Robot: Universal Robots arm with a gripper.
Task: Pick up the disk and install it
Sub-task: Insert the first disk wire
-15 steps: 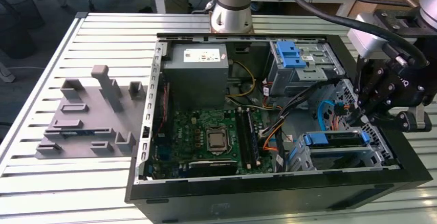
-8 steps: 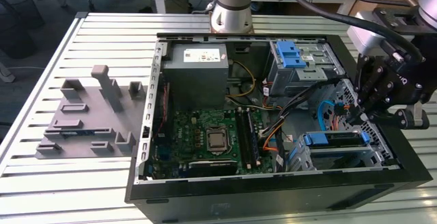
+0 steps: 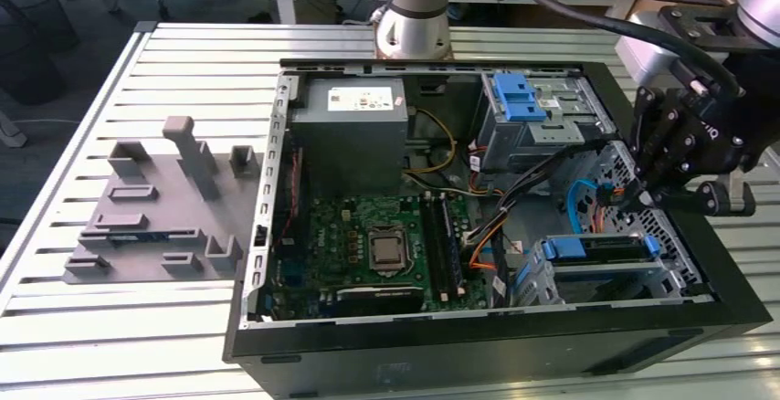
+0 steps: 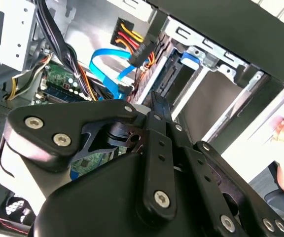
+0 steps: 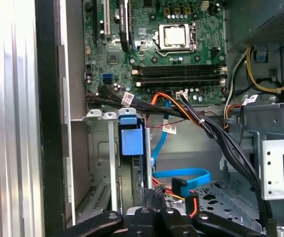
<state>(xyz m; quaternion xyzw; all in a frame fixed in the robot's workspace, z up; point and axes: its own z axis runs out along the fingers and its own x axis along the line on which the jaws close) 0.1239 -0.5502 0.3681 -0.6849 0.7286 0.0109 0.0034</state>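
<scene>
Exterior view overlooks the open computer case (image 3: 488,327); both wrist views peer inside.

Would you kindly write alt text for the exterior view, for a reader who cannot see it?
An open computer case lies on a slatted metal table, its motherboard exposed. The black gripper hangs behind the drive cage at the exterior view's right, where the blue-bracketed disk sits. A grey slotted stand lies left of the case.

Matt black metal gripper (image 3: 682,158), glossy green motherboard (image 3: 378,236), blue plastic disk (image 3: 594,248) bracket, ribbed bare-metal table (image 3: 73,327), matt grey plastic stand (image 3: 152,208).
</scene>
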